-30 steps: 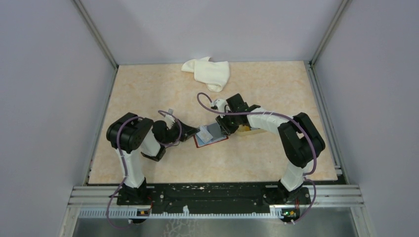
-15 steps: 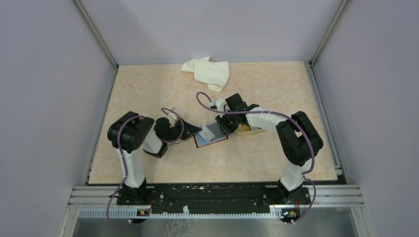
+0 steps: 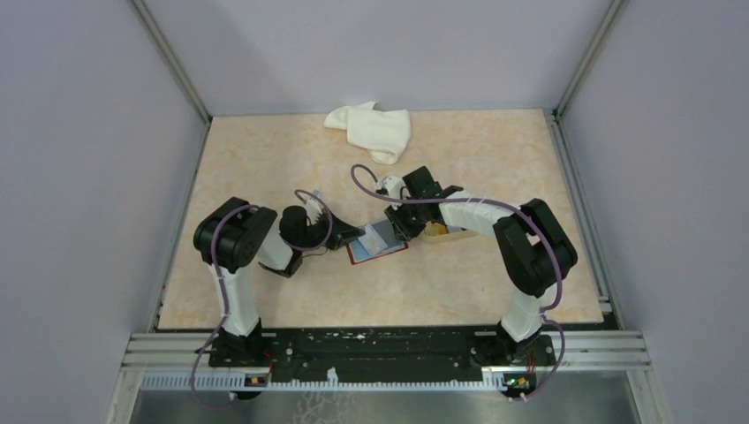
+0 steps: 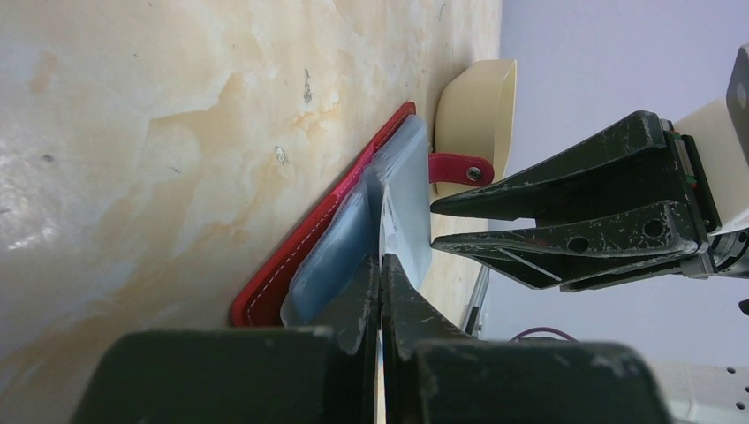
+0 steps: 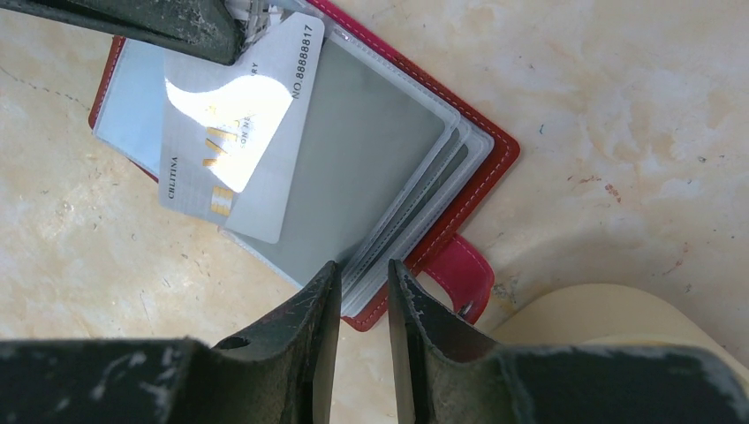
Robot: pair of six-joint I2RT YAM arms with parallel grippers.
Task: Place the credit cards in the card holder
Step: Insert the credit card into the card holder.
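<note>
Card holder (image 5: 371, 168) lay open under right jaws, slightly parted, grip unclear. Left jaws pinched credit card (image 5: 238, 132) corner. Risk: skewed card could miss sleeve (image 5: 402, 115) mouth.

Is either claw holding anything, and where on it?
The left gripper pinches the silver card by one corner. The right gripper sits at the card holder sleeves; its grip cannot be told.
</note>
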